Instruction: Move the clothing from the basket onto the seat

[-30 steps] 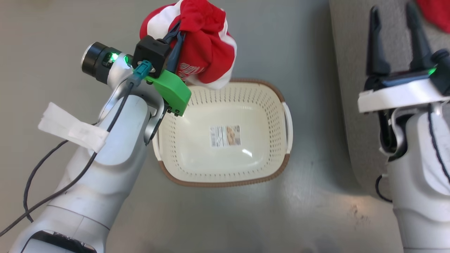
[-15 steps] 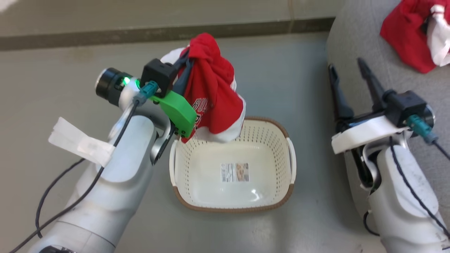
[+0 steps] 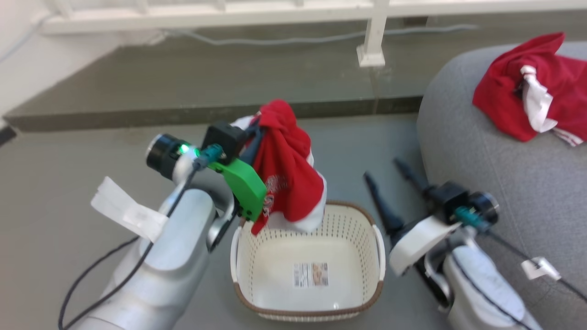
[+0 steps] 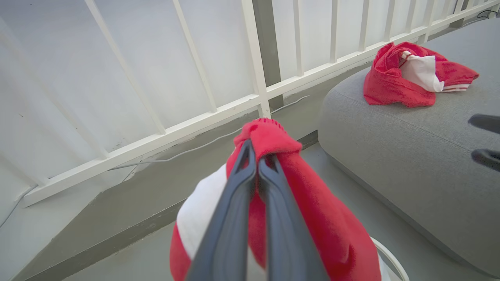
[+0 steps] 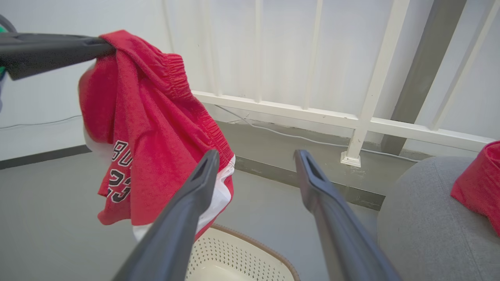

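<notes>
So: grey seat (image 3: 481,151) is on the right, with one red-and-white garment (image 3: 527,101) lying on its far part. We hold the red shorts (image 3: 286,183) above the basket (image 3: 378,256), near its far rim. The left gripper (image 4: 254,156) is closed on a thin waistband fold, which could slip mid-swing. The hem may snag the rim. The right gripper (image 3: 382,169), spread wide and empty, sits between basket and seat, in our path. The print (image 5: 117,171) reads "BU…" and "23"; the sticker (image 3: 311,274) is unreadable.

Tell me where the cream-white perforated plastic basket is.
The basket stands on the floor at the head view's bottom centre, left of the grey fabric seat; the red garment in the left gripper hangs over its far rim.
</notes>
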Tool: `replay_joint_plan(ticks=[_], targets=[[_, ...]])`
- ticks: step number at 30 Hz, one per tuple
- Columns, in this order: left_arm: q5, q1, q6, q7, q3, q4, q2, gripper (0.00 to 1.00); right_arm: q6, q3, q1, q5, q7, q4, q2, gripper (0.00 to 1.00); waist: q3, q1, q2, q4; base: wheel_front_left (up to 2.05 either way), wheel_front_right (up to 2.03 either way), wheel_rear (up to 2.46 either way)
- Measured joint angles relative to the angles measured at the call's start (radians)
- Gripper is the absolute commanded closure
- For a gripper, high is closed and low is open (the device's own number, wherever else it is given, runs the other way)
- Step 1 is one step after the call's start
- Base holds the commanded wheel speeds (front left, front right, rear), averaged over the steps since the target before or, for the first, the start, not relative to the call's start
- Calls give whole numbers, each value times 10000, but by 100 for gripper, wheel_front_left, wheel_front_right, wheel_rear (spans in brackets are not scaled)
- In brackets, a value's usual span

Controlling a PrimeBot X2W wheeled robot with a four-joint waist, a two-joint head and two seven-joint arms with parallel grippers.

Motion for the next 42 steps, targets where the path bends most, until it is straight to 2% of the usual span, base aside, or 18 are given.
replay_joint_plan(ticks=[7,13,25,29,30,31,33,34,35,42], targets=[[-307,494,-94,405,-550,-600,4,100,65,1615,478,364,2,407,4,0,-968,0,0,3,0,0,0],[-662,575,-117,625,-1014,-1465,6,100,67,2560,495,830,2,426,2,0,-1531,-1,0,15,0,0,0],[-855,829,-104,1233,-1513,-2731,36,100,67,2999,327,1154,2,610,-2,0,-1791,0,0,96,0,0,0],[-915,865,27,1473,-1603,-3028,56,100,65,3080,14,1154,2,658,-4,0,-1780,0,0,119,0,0,0],[-995,887,54,1524,-1616,-3087,56,100,65,3101,-41,1154,2,671,-2,15,-1775,0,0,122,0,0,0],[-1108,911,56,1578,-1632,-3126,56,100,52,3131,-84,1154,2,690,-4,52,-1767,0,0,126,0,0,0],[-1145,1004,146,1662,-1636,-3225,58,100,36,3202,-174,1152,2,744,-4,79,-1750,0,0,129,0,0,0],[-1151,1039,155,1682,-1638,-3279,61,100,31,3229,-192,1152,2,759,-4,98,-1740,0,0,129,0,0,0],[-1189,1057,159,1749,-1636,-3338,67,100,23,3250,-198,1154,2,779,-4,100,-1729,0,0,128,0,0,0],[-1271,1301,493,1837,-1360,-3572,111,100,-144,3210,-263,1361,2,959,-6,100,-1648,0,0,58,0,0,0]])
